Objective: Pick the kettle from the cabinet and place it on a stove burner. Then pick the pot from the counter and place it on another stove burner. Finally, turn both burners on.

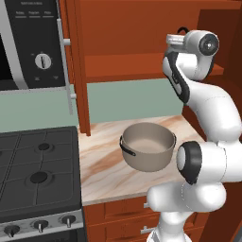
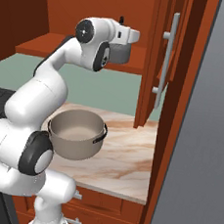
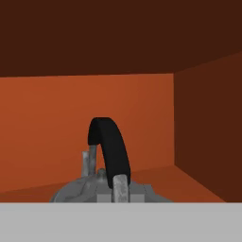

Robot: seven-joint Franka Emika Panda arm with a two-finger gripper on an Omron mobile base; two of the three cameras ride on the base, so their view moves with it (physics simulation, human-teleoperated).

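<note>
A: Start near. What sits on the bench [image 1: 106,172]?

B: The pot [image 1: 148,146], wide and empty, untouched between the cooktop [image 1: 38,170] on the left and the open cabinet door [image 2: 156,65] on the right. The knobs [image 1: 40,225] line the near front of the cooktop, and the burners [image 1: 39,177] carry nothing.

A: And farther back?

B: The arm reaches up into the cabinet [image 1: 123,42]. In the right base view the kettle [image 2: 122,51] stands on the inner shelf, just past the wrist. In the hand view its black arched handle [image 3: 110,146] rises straight ahead, with the grey lid below it.

A: The fingers?

B: Drawn in narrow, nearly together. They look closed around the kettle's handle, though the contact itself sits at the bottom edge of the hand view and is hard to make out.

A: So which step?

B: The first one, I judge: the grasp on the kettle inside the cabinet. Next it calls for a small lift off the shelf, a pull toward the near side clear of the cabinet frame, then a swing left and down onto a burner.
</note>
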